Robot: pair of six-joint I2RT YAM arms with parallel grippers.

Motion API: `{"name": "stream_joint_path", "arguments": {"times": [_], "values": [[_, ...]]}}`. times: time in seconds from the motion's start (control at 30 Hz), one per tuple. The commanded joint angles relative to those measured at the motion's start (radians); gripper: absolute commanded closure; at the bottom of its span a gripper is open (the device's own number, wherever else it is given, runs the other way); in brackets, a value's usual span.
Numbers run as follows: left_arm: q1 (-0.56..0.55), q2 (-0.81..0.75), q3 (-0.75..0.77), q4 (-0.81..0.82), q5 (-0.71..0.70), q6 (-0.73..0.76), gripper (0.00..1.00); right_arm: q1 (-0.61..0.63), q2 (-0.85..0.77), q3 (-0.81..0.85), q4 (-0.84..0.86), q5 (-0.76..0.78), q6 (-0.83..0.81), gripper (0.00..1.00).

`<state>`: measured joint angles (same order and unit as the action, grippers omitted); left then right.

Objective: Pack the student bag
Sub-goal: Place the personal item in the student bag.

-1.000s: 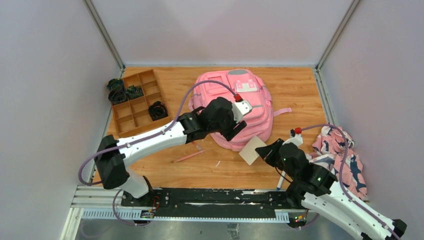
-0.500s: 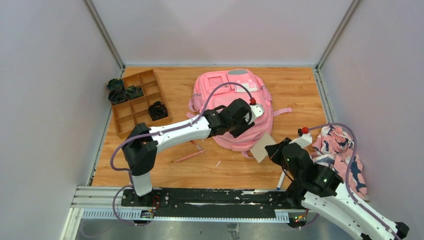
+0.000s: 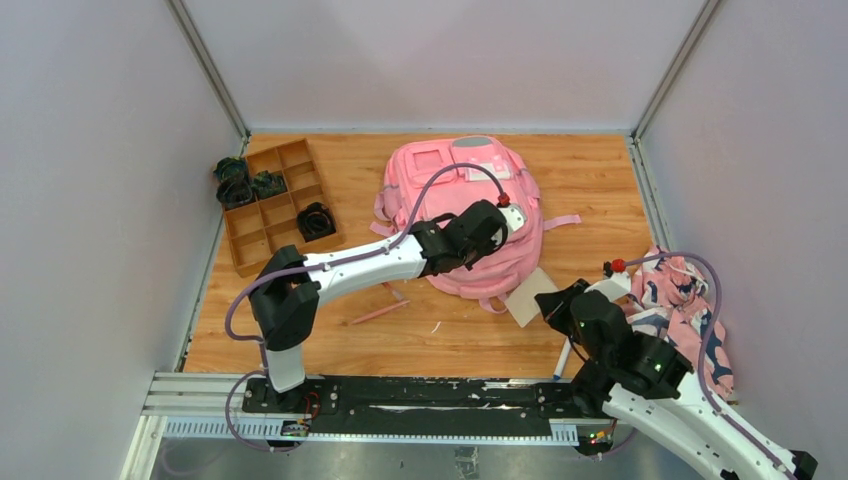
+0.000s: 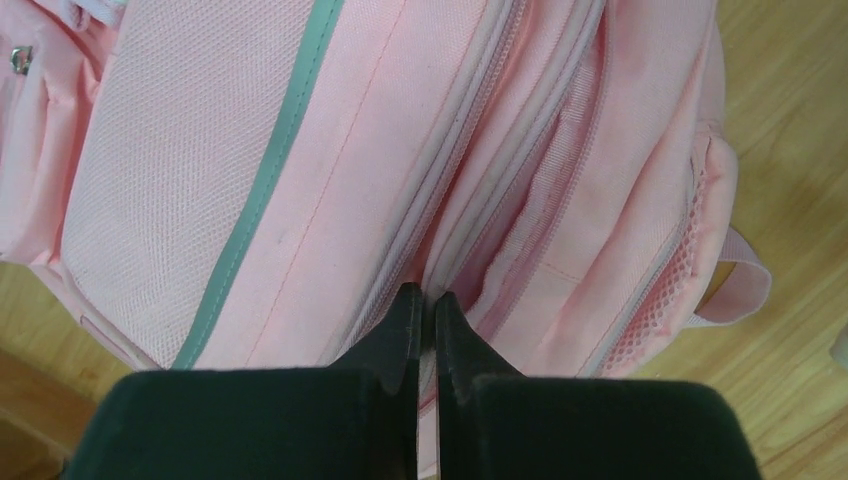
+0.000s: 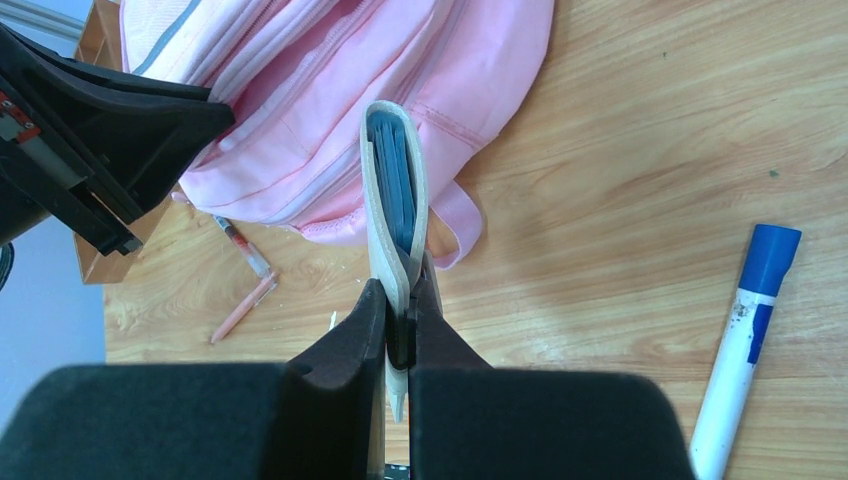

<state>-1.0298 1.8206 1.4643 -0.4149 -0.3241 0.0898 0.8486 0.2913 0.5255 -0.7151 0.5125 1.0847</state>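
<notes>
The pink student bag (image 3: 440, 175) lies flat at the middle back of the table, grey trim strip (image 4: 262, 190) showing. My left gripper (image 4: 427, 305) rests on its near half, shut, its fingertips pinching the fabric fold between two zip lines. My right gripper (image 5: 400, 300) hovers just off the bag's near right corner. It is shut on a thin beige-covered notebook (image 5: 393, 190) with blue inside, held on edge and pointing toward the bag. From above the notebook (image 3: 527, 297) shows as a pale square beside the bag's lower strap.
A brown compartment tray (image 3: 275, 205) with black items stands at the left. A pink pen (image 3: 378, 313) and a short one (image 3: 395, 292) lie in front of the bag. A blue-capped white marker (image 5: 745, 340) lies by my right arm. Floral cloth (image 3: 690, 320) sits at right.
My left gripper moved down onto the bag and closed on its fabric. My right arm shifted slightly right with the notebook still held.
</notes>
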Motion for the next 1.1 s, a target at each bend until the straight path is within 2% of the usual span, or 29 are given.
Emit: {"name": "stream_joint_path", "arguments": {"times": [0.0,0.17,0.3,0.43,0.57,0.87,0.93,1.07], "values": [[0.013,-0.054,0.04,0.009,-0.109,-0.022,1.0,-0.007,0.008,-0.013,0.034,0.006,0.031,1.0],[0.033,-0.157,0.036,0.04,-0.017,-0.023,1.0,-0.012,0.026,-0.035,0.193,-0.051,0.039,1.0],[0.085,-0.201,0.004,0.101,0.071,-0.057,1.0,-0.078,0.067,-0.113,0.445,-0.219,0.098,1.0],[0.147,-0.218,0.022,0.099,0.166,-0.136,1.0,-0.179,0.198,-0.169,0.665,-0.413,0.191,1.0],[0.165,-0.244,0.014,0.114,0.2,-0.142,1.0,-0.254,0.343,-0.15,0.866,-0.495,0.231,1.0],[0.17,-0.271,-0.011,0.129,0.219,-0.137,1.0,-0.256,0.508,-0.032,0.939,-0.497,0.27,1.0],[0.174,-0.273,-0.01,0.13,0.235,-0.14,1.0,-0.256,0.521,-0.003,0.907,-0.496,0.272,1.0],[0.18,-0.289,-0.018,0.146,0.261,-0.151,1.0,-0.258,0.544,0.017,0.829,-0.392,0.311,1.0]]}}
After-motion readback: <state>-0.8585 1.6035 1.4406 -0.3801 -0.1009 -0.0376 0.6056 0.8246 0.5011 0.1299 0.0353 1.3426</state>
